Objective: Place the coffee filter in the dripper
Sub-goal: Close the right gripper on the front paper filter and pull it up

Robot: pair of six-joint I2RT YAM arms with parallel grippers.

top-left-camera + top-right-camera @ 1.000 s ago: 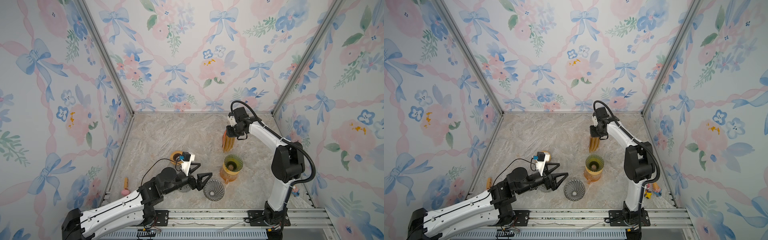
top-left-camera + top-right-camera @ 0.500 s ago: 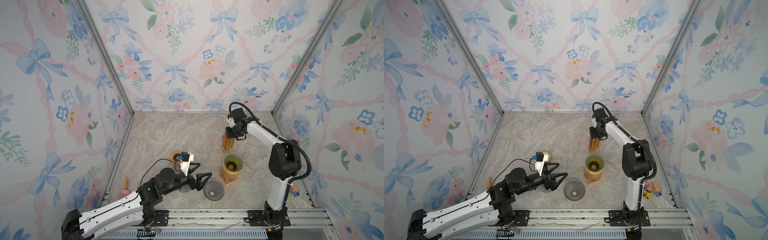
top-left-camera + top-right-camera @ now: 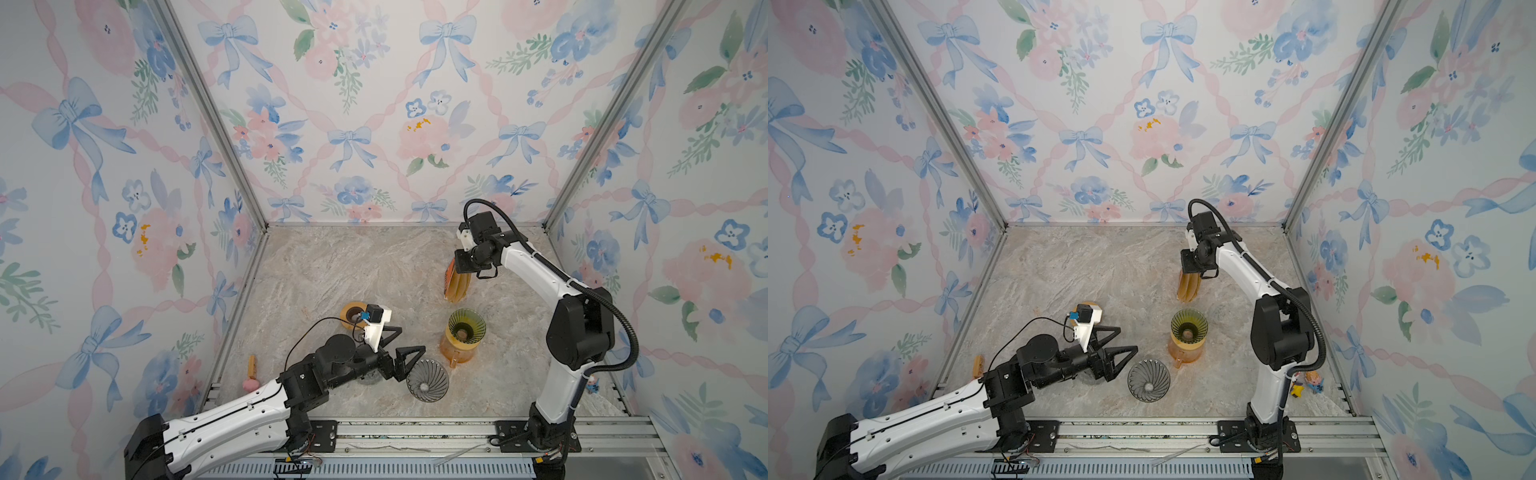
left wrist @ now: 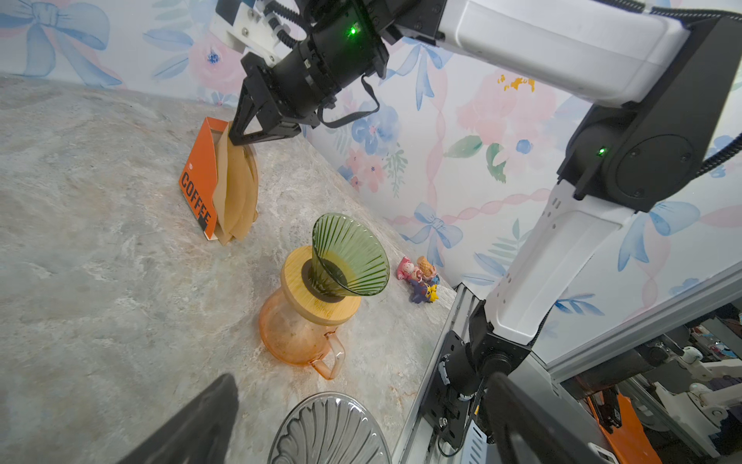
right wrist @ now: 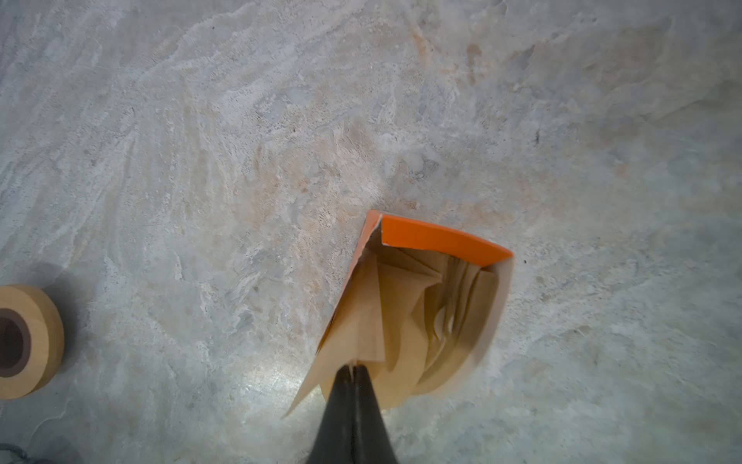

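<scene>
filter (image 5: 363,317): thin tan paper, creased and folded flat, one of a fanned stack standing in an open orange box (image 4: 198,176) on the tabletop (image 3: 332,270), near the green ribbed dripper (image 4: 349,253) | right claw (image 5: 353,367): clenched on the filter's top edge | left claw (image 3: 409,340): released, spread wide

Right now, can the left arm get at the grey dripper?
Probably yes: the left hand is open and just short of the grey dripper, with only bare table between them.
</scene>
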